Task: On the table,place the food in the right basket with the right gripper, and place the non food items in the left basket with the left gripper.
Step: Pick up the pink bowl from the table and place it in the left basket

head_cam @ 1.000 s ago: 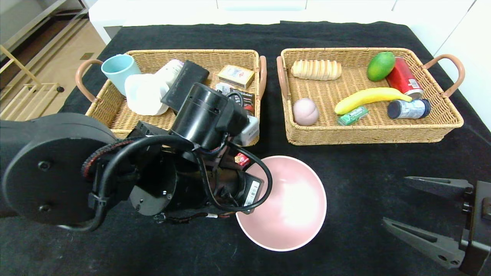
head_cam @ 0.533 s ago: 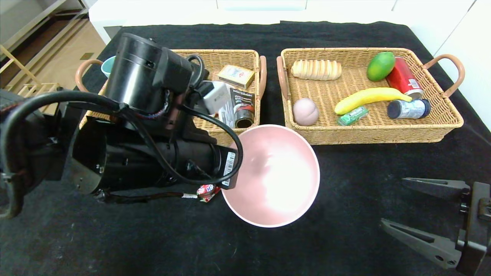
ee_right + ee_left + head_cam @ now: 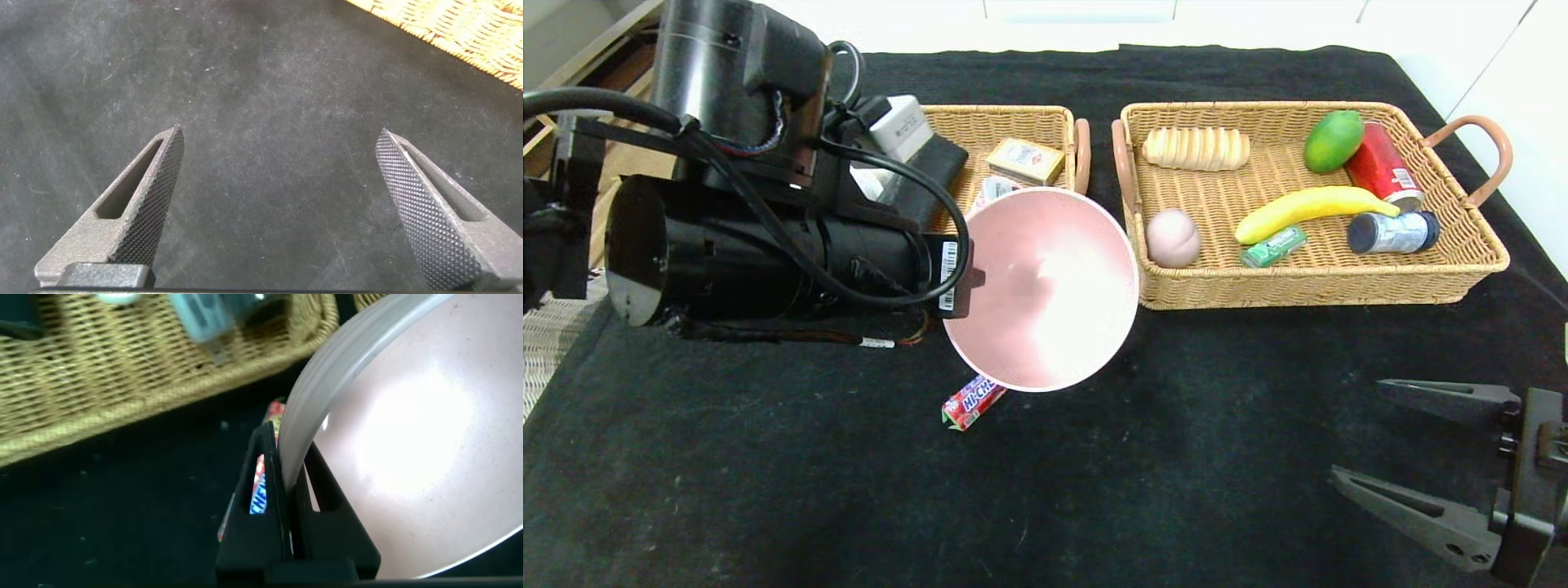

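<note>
Gripping: large pink bowl (image 3: pixel 1041 290) is clamped by its rim in the left pincer (image 3: pixel 288 469), held tilted above the black cloth bench (image 3: pixel 1176 457)
Near bowl: tan wicker left basket (image 3: pixel 1021 131); red candy stick pack (image 3: pixel 970 402) lies on the bench
Right pincer (image 3: pixel 1429 453): jaws spread, nothing held

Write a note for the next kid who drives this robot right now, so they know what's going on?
Left tool: shut on the pink bowl's rim, bowl lifted at the near right corner of the left basket.
Right tool: open, empty, low over the table at the near right.
Done: bread loaf and peach ball lie in the right basket; a black case sits in the left basket.
Left: set the bowl in the left basket; the right tool takes the red candy stick pack, lying on the table, to the right basket.
</note>
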{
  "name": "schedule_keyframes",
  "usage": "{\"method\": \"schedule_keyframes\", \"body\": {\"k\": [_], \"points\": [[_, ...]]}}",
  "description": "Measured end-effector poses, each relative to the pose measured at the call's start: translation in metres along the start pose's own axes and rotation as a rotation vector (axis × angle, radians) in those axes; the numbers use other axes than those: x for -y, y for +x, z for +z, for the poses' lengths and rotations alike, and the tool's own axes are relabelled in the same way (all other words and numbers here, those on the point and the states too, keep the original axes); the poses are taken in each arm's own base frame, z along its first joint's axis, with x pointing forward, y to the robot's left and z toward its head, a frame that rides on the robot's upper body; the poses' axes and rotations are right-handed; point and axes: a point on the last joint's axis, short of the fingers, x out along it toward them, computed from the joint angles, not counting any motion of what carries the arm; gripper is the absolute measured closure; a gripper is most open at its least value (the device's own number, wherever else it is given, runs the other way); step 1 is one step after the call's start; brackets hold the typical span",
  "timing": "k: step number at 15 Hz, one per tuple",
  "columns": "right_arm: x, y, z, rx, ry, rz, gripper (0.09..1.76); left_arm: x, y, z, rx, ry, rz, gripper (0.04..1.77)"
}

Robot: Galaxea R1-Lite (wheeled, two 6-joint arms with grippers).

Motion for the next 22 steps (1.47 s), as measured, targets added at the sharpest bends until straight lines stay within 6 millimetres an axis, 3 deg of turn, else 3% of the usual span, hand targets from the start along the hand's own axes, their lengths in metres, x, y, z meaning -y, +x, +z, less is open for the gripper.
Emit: {"method": "schedule_keyframes", "body": {"k": [9, 12, 22], "points": [[0.000, 0.000, 0.000, -0.001, 0.000, 0.000, 0.14, -0.061, -0.003, 0.029, 0.094, -0.091, 0.113, 1.65], [0.000, 0.001, 0.000, -0.003, 0.001, 0.000, 0.14, -0.076, 0.001, 0.045, 0.197, -0.100, 0.130, 1.66], [0.001, 0.003, -0.003, -0.017, -0.013, 0.000, 0.14, -0.093, 0.030, 0.065, 0.249, -0.084, 0.171, 1.65]]}}
